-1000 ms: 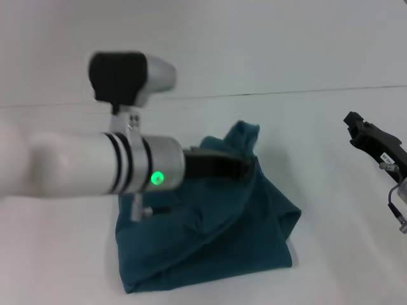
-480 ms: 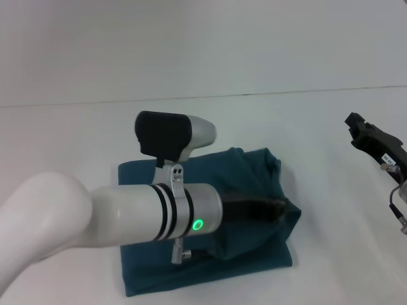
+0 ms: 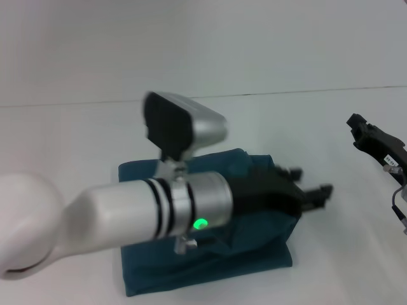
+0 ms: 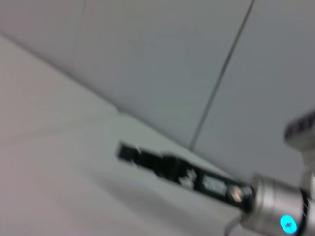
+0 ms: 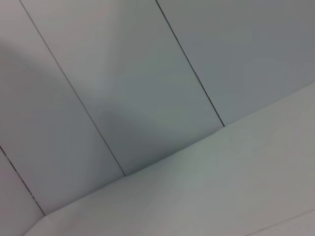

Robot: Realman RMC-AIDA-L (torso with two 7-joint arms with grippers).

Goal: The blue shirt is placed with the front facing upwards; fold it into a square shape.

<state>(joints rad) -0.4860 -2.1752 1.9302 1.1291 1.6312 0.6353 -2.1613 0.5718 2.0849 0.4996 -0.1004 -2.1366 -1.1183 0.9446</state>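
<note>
White desk (image 3: 76,140); under spread, empty left hand (image 3: 313,189), blue shirt (image 3: 210,273) folded, partly hidden. Right hand (image 3: 365,133) apart, grip unclear.

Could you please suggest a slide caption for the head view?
Left gripper, open, beyond the right edge of the folded blue shirt on the white table; right gripper parked at far right.
</note>
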